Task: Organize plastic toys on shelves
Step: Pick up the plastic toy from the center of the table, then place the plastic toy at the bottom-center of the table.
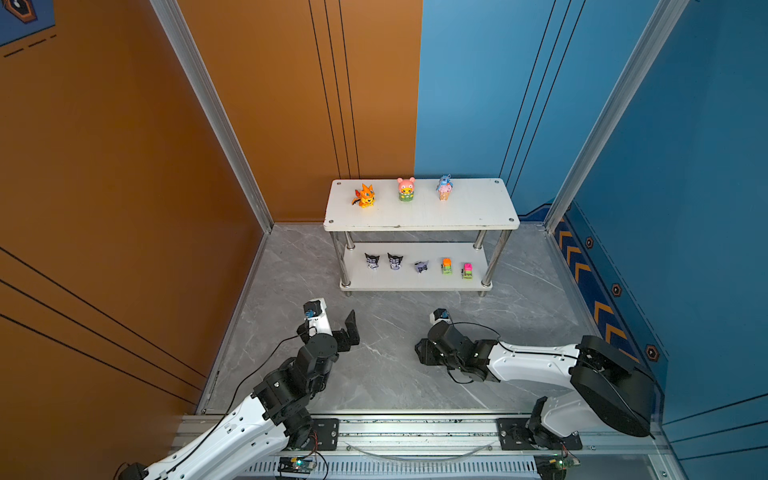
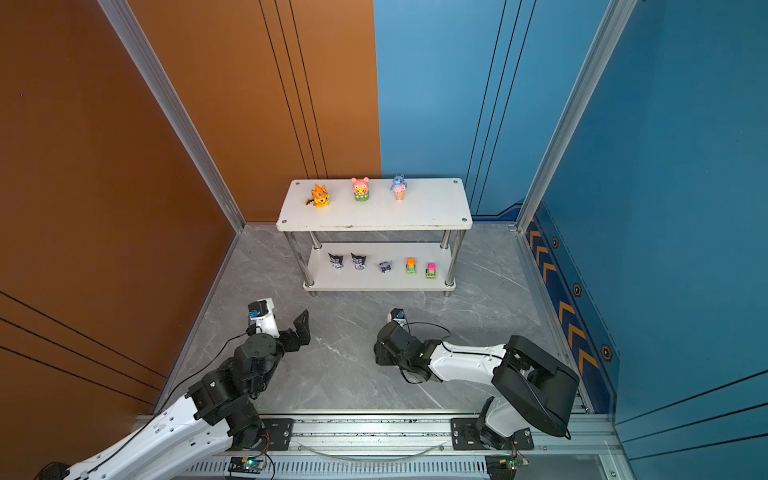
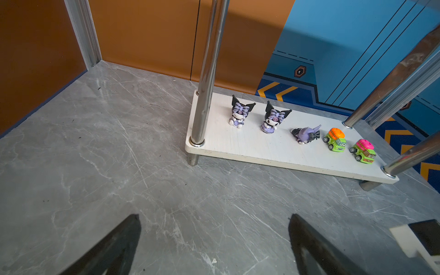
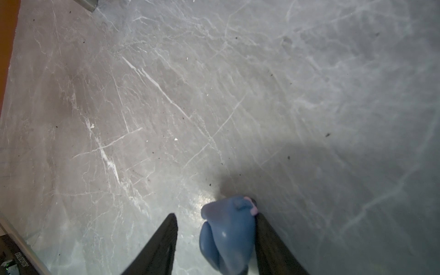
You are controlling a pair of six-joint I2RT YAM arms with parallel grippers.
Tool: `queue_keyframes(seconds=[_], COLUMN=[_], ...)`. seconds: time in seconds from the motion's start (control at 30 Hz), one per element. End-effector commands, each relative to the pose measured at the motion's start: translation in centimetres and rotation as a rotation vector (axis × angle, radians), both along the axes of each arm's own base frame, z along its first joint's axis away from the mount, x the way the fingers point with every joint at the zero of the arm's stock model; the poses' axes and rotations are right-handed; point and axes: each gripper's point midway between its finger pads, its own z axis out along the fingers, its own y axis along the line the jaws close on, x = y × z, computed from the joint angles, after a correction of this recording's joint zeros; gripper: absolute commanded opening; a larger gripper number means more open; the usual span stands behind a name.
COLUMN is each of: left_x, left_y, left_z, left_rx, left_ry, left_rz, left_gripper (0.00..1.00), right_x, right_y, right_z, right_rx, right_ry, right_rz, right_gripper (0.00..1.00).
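The shelves (image 1: 469, 208) stand at the back of the floor. An orange dragon (image 1: 365, 196), a pink-yellow toy (image 1: 406, 189) and a blue one on a cone (image 1: 444, 188) stand on the top board. On the lower board (image 3: 250, 145) are two upright black-purple horned toys (image 3: 239, 112), a third lying on its side (image 3: 306, 134) and two green cars (image 3: 334, 139). My right gripper (image 4: 216, 215) points down at the floor, open around a blue-grey toy (image 4: 228, 233). One finger touches the toy and a gap shows at the other. My left gripper (image 3: 214, 216) is wide open and holds nothing.
Grey marble floor (image 1: 386, 374) lies between the arms and the shelves. Orange wall panels stand on the left and blue ones on the right. A metal rail (image 1: 415, 428) carries both arm bases at the front. Chrome legs (image 3: 207, 71) rise from the lower board's corners.
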Motion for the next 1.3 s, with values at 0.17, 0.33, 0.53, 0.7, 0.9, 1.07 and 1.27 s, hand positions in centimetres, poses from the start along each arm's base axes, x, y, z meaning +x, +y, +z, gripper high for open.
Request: queue_keyframes(seconds=[0.17,0.33,0.53,0.7,0.9,1.07,1.27], left_x=[-0.1,0.0,0.0,0.1,0.6,0.8,0.8], left_y=[0.3,0.4,0.5,0.6,0.2,-0.9,-1.3], left_z=[-1.2,-1.2,-1.2,-0.6,0.0,-0.3,-0.7], left_rx=[0.010,0.007,0.010,0.026,0.062,0.046,0.067], left_ry=[0.026,0.030,0.032,0.032,0.059,0.067,0.075], left_rz=[-0.011,-0.017,-0.018,-0.030,-0.079,-0.137,-0.178], left_gripper=[0.98,0.98,0.98,0.98,0.98,0.98,0.98], right_x=[-0.3,0.0,0.0,-0.4,-3.4,-6.0,-7.0], right_y=[-1.1,-1.2,-1.7,-2.5,-2.9,-3.5,-3.9], right_z=[-2.0,-2.2,-1.3,1.2,4.2,4.0,4.4], right_rx=[-0.042,-0.041,-0.051,-0.127,-0.265,-0.342,-0.440], right_ry=[0.013,0.003,-0.007,0.038,0.273,0.508,0.644], right_rz=[-0.065,-0.083,-0.074,0.037,0.304,0.445,0.503], right_gripper=[0.48,0.39,0.28,0.25,0.27,0.27,0.26])
